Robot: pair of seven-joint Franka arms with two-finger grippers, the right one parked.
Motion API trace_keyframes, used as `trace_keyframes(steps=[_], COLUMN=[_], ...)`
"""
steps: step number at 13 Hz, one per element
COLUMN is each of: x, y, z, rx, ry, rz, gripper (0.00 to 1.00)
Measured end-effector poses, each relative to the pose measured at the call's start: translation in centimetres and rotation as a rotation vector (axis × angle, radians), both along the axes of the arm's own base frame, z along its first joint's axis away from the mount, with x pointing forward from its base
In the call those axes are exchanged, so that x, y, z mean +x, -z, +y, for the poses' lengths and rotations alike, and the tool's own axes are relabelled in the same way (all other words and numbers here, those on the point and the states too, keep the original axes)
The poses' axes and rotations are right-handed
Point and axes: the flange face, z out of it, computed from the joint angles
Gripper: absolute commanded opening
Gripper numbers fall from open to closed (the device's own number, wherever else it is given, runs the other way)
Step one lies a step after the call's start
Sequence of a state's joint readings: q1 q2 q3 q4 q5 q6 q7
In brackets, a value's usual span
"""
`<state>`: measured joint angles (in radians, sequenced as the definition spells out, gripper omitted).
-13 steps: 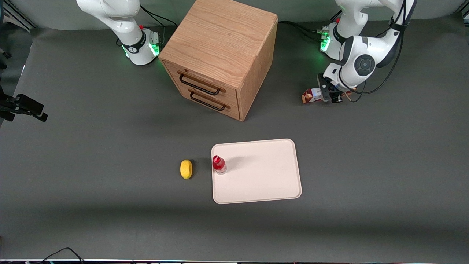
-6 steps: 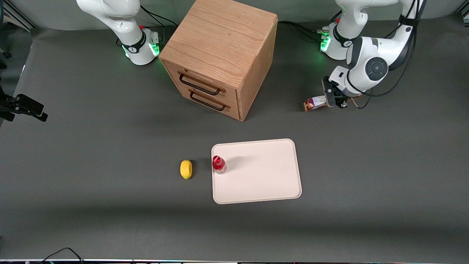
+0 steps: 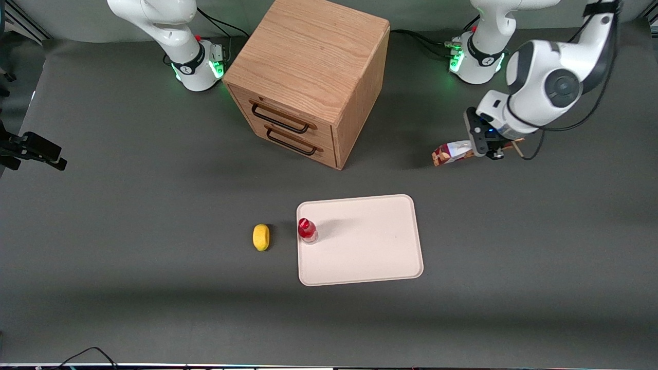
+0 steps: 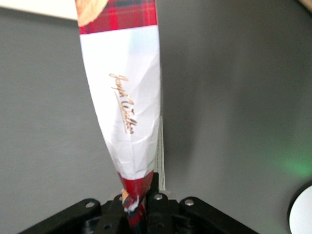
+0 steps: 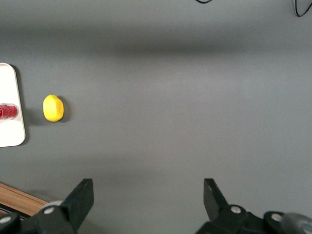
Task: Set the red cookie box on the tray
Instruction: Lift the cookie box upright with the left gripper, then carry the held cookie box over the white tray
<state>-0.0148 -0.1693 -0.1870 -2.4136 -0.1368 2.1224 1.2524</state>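
Observation:
My left gripper [image 3: 480, 149] is shut on one end of the red cookie box [image 3: 451, 153] and holds it lifted above the table, farther from the front camera than the tray and toward the working arm's end. In the left wrist view the box [image 4: 124, 97] shows its white label patch and red tartan, pinched at its crumpled end between the gripper [image 4: 139, 207] fingers. The cream-white tray [image 3: 370, 252] lies flat near the table's middle; its edge also shows in the right wrist view [image 5: 9, 131].
A small red-capped bottle [image 3: 307, 230] stands on the tray's edge nearest the parked arm's end. A yellow lemon [image 3: 261, 237] lies on the table beside it. A wooden two-drawer cabinet [image 3: 308, 77] stands farther from the front camera.
My left arm has lifted the cookie box off the table and carried it nearer the front camera and toward the working arm's end. Nothing else moved.

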Motion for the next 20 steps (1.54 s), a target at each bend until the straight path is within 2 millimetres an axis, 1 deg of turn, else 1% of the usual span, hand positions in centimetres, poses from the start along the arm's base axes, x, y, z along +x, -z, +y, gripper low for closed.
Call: trace_keyframes(steps=[1,3,5,6,8,10,11,12,15,17,18,20], x=[0.9,2.3,3.3,3.5,3.9,4.1,4.2,4.1,4.1,4.8,5.6,7.9], y=[-2.4,-6.5,-10.1,-11.5,-13.5,-14.2,-14.7,-15.2,-15.9,-15.4,-14.8,-13.1], z=[0.2,0.9,1.5,1.7,2.2,2.0,1.0,-0.5,-6.3,-9.4,-10.7,-13.1], rx=[-0.004,-0.015,-0.021,-0.018,-0.010,0.003,0.012,0.024,0.058,0.066,0.067,0.084], ry=[-0.004,-0.017,-0.024,-0.028,-0.058,-0.157,-0.224,-0.298,-0.541,-0.689,-0.764,-0.912], rz=[-0.009,-0.021,-0.025,-0.023,-0.029,-0.035,-0.040,-0.045,-0.046,-0.034,-0.021,-0.027], gripper=[0.00,0.00,0.00,0.00,0.00,0.00,0.00,0.00,0.00,0.00,0.00,0.00])
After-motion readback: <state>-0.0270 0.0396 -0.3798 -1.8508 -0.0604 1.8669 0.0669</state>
